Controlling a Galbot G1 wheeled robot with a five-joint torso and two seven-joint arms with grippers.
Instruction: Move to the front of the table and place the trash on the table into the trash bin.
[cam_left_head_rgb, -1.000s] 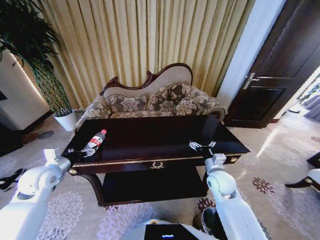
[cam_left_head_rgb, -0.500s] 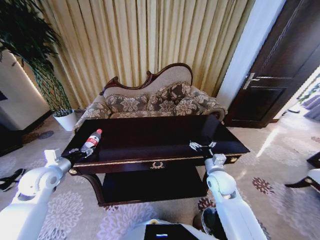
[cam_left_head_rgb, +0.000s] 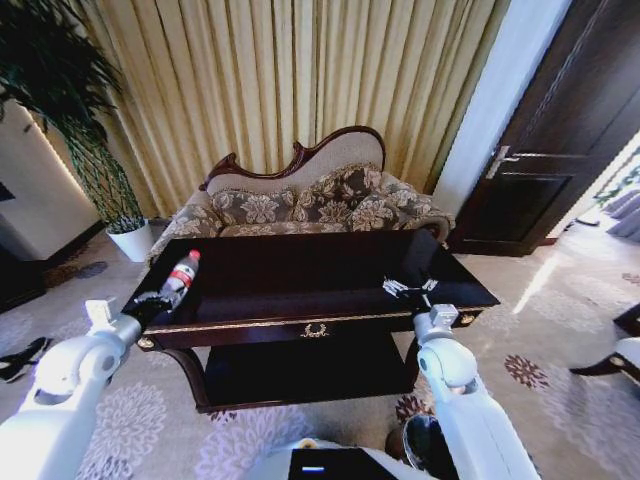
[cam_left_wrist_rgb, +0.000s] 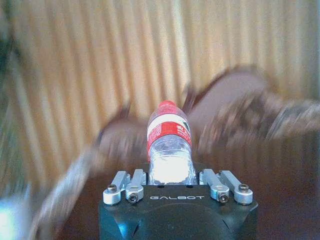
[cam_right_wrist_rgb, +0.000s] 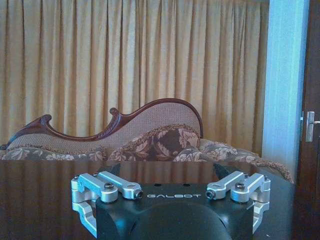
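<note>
From the head view, the left end effector (cam_left_head_rgb: 152, 300) grips the bottle (cam_left_head_rgb: 179, 277) over the surface's (cam_left_head_rgb: 300, 275) left end; the right end effector (cam_left_head_rgb: 410, 290) hovers spread wide near its right front. In the left wrist view, the bottle (cam_left_wrist_rgb: 169, 145) sits clamped. In the right wrist view, the right end effector's fingers (cam_right_wrist_rgb: 107, 187) gape.

Arms: two, glossy white rounded shells with bulbous joint housings, tapering toward the wrists.
Left gripper (cam_left_wrist_rgb: 170, 172): black body marked "GALBOT" in pale lettering; silver metal linkage bars on either side, fixed with dark round-headed screws.
Right gripper (cam_right_wrist_rgb: 171, 175): same black body and "GALBOT" marking; silver hinged links with dark screws, angular silver brackets at both outer edges.
Torso: white shell at the head view's lower edge, carrying a black panel with a small blue-white light.
</note>
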